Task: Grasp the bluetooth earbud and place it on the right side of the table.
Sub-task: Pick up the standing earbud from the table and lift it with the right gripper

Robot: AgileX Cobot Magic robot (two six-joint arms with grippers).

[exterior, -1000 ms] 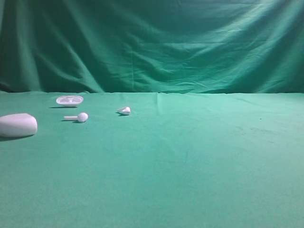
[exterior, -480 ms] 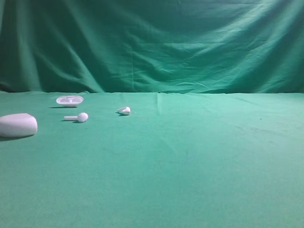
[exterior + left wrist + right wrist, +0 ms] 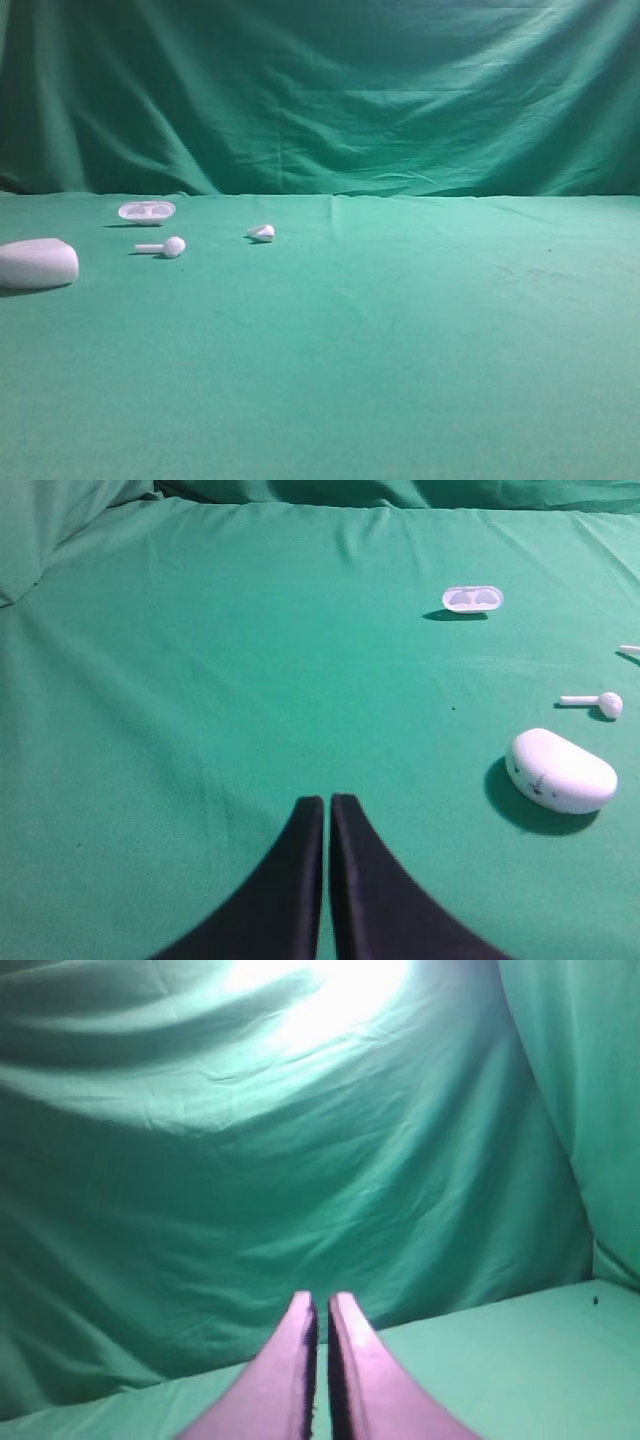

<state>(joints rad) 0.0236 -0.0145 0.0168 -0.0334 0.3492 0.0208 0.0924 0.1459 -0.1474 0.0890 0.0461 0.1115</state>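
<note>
Meanwhile both arms' fingers (image 3: pixel 327 805) (image 3: pixel 322 1302) sit pressed together, holding nothing; the oval tray (image 3: pixel 147 211) looks empty.

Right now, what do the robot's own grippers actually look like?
Only fingertips show. The left gripper has two smooth black fingers, broad at the base and curving to narrow tips. The right gripper has the same tapered shape but looks purplish-pink in this light. No cables, markings or arm sections are visible.

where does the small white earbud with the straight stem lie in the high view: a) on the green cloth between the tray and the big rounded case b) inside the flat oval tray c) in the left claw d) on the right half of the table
a: the small white stemmed earbud lies on the green cloth table, in front of the flat white oval tray and right of the big white rounded case, touching neither.
</note>
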